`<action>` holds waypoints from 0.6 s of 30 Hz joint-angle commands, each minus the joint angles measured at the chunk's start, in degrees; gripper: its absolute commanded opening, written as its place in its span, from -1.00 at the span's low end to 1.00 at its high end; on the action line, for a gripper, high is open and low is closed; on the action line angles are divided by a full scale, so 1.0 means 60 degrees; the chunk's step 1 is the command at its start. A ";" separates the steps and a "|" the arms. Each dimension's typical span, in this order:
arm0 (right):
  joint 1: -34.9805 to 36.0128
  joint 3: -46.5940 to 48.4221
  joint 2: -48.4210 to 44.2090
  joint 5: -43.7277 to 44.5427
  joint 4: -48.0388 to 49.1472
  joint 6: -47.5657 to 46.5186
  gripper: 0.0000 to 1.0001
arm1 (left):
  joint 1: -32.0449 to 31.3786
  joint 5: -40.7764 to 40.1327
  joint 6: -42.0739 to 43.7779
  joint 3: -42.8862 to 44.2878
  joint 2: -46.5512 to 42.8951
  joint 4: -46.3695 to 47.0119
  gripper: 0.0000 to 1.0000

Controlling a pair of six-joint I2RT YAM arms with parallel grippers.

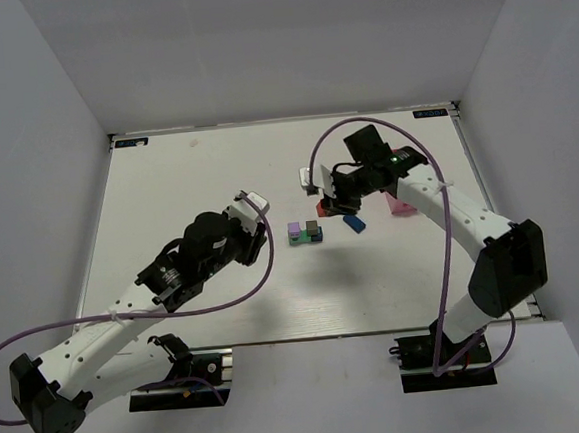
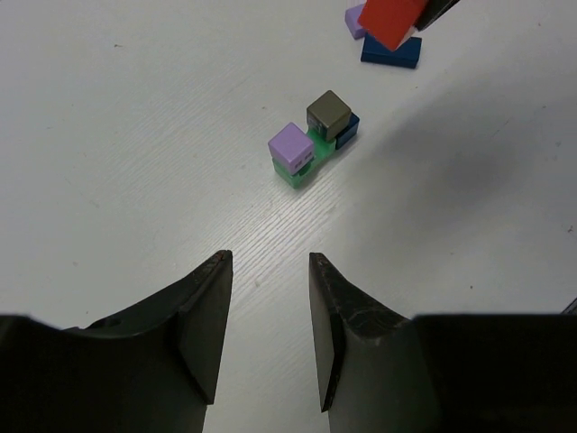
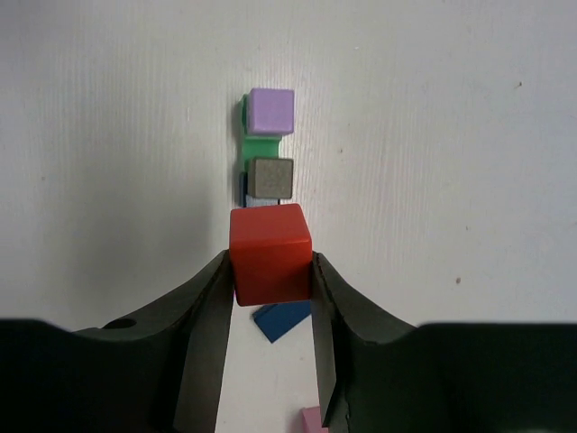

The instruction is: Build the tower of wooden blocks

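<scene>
Your left gripper [image 2: 268, 262] sits closest to its lens, jaws apart with nothing between them. It is parked back from the work, which leaves the approach free and puts the wood block tower [image 2: 311, 140] squarely in its sight. That tower stands between the two grippers: a green base [image 2: 296, 171] carries a purple cube [image 2: 290, 144] and a grey-brown cube [image 2: 328, 113], with a dark blue piece [image 2: 348, 132] tucked under the grey one. Further right, your right gripper [image 3: 270, 271] is clamped on a red cube [image 3: 270, 248], pinched by its side faces so the bottom is free to land flat. It hangs just short of the grey-brown cube, probably above stack height, though the wrist view doesn't settle that. A loose blue block [image 3: 281, 320] lies beneath it, likely the next piece to go on, and a pink box [image 1: 402, 206] sits farther right.
</scene>
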 commanded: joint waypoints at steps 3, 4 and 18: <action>0.0602 0.1540 0.1448 0.0634 -0.0284 0.1688 -1.00 | 0.0038 -0.0381 -0.0037 -0.0141 -0.0616 0.0068 0.00; 0.0734 0.1831 0.1539 0.0678 -0.0371 0.1701 -1.00 | 0.0038 -0.0381 0.0065 -0.0242 -0.0618 0.0169 0.00; 0.1818 0.3239 0.3501 0.2143 -0.0870 0.1702 -1.00 | 0.0038 -0.0293 0.0066 -0.0243 -0.0779 0.0258 0.00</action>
